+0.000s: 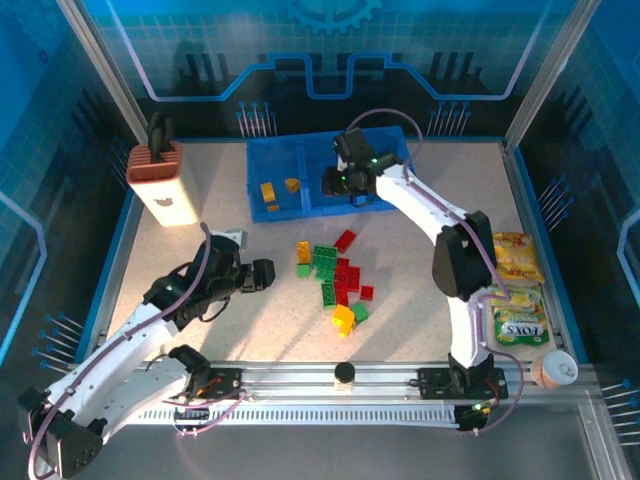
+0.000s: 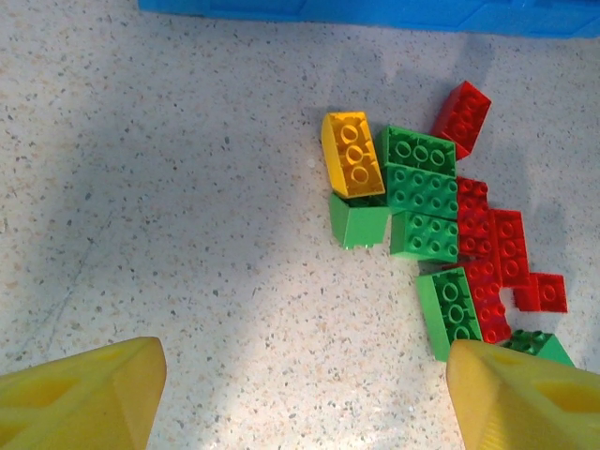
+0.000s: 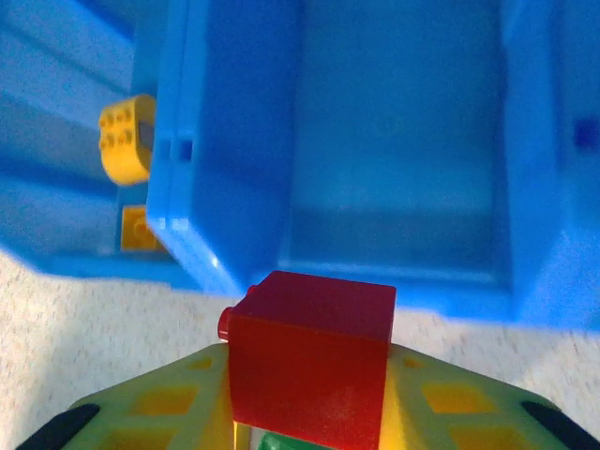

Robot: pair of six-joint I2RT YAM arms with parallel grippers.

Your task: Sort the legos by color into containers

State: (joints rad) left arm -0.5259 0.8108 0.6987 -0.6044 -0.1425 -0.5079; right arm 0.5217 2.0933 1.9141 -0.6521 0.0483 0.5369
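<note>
Speckled table (image 1: 410,300) is carrying everything.

Blue bin (image 1: 278,160) is sitting at the far side, its compartments lying side by side. A white and brown box (image 1: 160,185) is standing to its left, apart from it.

Right arm is reaching out over the bin. Right gripper (image 1: 340,185) is hanging at the near wall of the compartment just beside the left one. In the wrist view this gripper (image 3: 309,422) is clamping a red brick (image 3: 309,366) between its yellow fingers (image 3: 159,412). The brick is hovering above the bin's near wall (image 3: 375,291). A sliver of green is showing under the brick; can't tell what it is.

Left gripper (image 1: 262,275) is hovering well above bare table, just left of the pile. Its jaws are standing wide apart, gripping nothing and touching nothing (image 2: 305,403).

Snack packets (image 1: 518,255) are lying at the right edge.

Pile of bricks (image 1: 335,280) is lying mid-table: reds and greens packed together, with a yellow one (image 2: 350,155) on the left edge.

Yellow bricks (image 1: 268,190) are resting in the left compartment.
</note>
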